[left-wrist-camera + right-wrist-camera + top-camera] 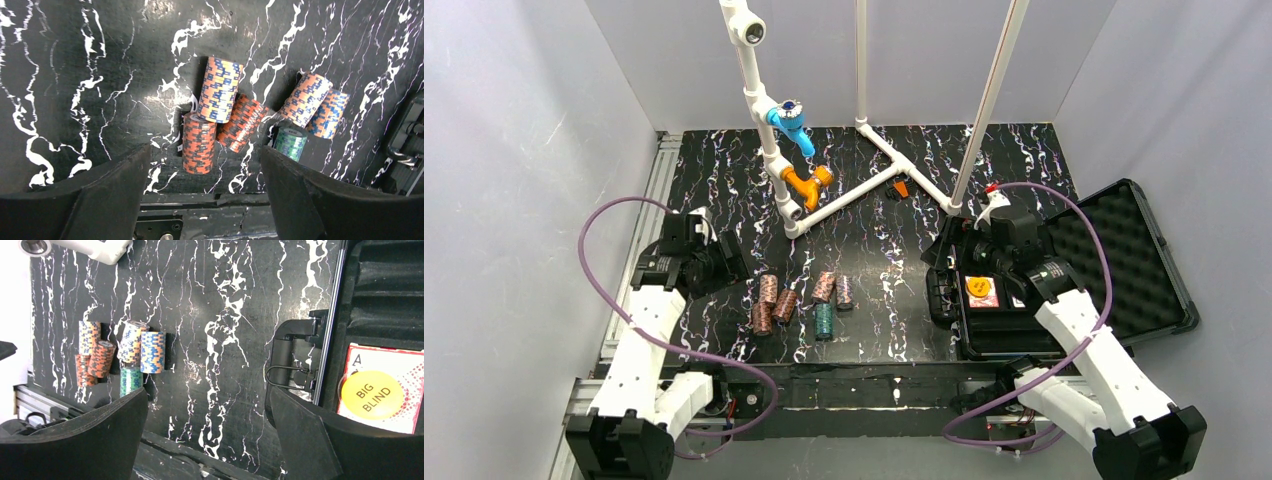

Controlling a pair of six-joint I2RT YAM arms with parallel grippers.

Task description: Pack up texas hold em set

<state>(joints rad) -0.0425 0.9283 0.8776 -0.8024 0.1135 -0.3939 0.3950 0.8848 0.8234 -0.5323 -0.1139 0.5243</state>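
Note:
Several poker chip stacks lie on their sides on the black marbled table: orange-blue (769, 290), red (761, 318), another orange-blue (824, 287) and green (824, 320). The left wrist view shows an orange-blue stack (219, 90), red stacks (198, 142) and the green stack (291, 142). My left gripper (724, 264) (205, 165) is open and empty, just left of the chips. The open black case (1064, 330) holds a card deck (380, 355) and a yellow BIG BLIND button (979, 286) (372, 395). My right gripper (952, 255) (207, 395) is open and empty at the case's left edge.
A white PVC pipe frame (844, 195) with blue (789, 122) and orange (806, 182) fittings stands at the back centre. A small orange piece (901, 188) lies by it. The case's foam lid (1114, 250) lies open at the right. Grey walls enclose the table.

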